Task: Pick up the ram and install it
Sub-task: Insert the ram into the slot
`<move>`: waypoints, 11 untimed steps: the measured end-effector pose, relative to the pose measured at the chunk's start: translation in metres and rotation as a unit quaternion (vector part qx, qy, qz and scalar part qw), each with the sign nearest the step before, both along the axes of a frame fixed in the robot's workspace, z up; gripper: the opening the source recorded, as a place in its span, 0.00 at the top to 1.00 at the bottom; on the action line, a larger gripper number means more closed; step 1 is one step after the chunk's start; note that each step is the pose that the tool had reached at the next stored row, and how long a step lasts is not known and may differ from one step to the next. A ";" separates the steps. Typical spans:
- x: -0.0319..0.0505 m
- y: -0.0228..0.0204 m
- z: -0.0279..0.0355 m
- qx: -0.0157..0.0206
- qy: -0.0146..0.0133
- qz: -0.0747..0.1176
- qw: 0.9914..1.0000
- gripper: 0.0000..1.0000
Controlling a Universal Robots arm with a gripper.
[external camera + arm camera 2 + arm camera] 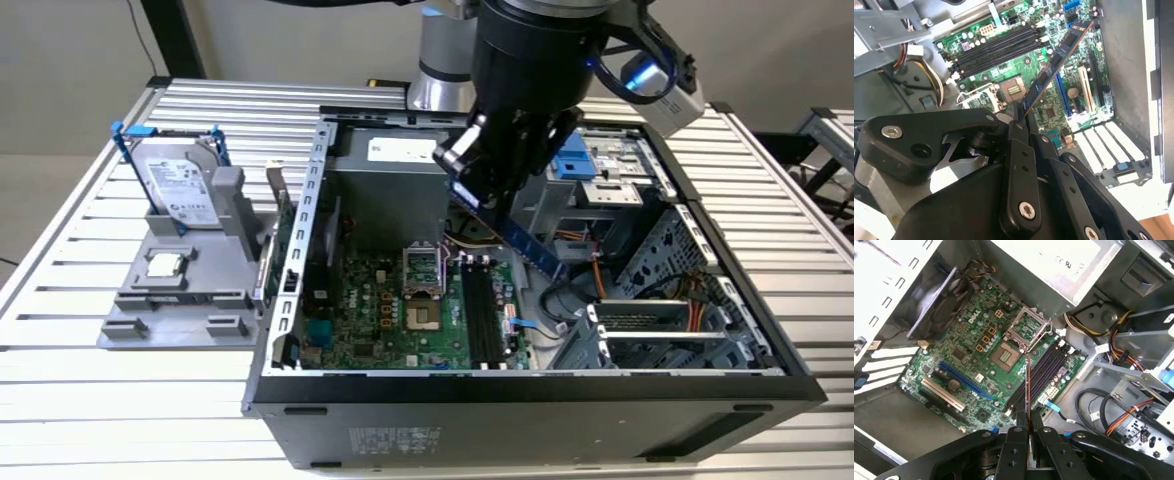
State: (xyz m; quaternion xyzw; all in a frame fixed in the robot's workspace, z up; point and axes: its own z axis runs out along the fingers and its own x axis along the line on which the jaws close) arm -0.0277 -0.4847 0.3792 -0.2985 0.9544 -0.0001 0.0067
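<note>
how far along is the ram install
Done: the pickup. The pincer is shut on the ram, which is in the air. In hand: the stick hangs tilted above the motherboard inside the open case. Left: seating it, as the black memory slots all look empty and the ram touches none of them.

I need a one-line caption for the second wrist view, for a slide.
The hand holds the ram stick tilted above the empty memory slots.
</note>
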 end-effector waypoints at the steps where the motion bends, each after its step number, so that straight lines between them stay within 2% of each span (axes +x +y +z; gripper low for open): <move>1: 0.0000 0.0000 0.0000 0.000 0.000 -0.005 1.000 1.00; 6: 0.0000 0.0000 0.0000 -0.001 0.000 -0.029 1.000 1.00; 11: 0.0000 0.0000 0.0000 -0.001 0.000 -0.052 0.999 1.00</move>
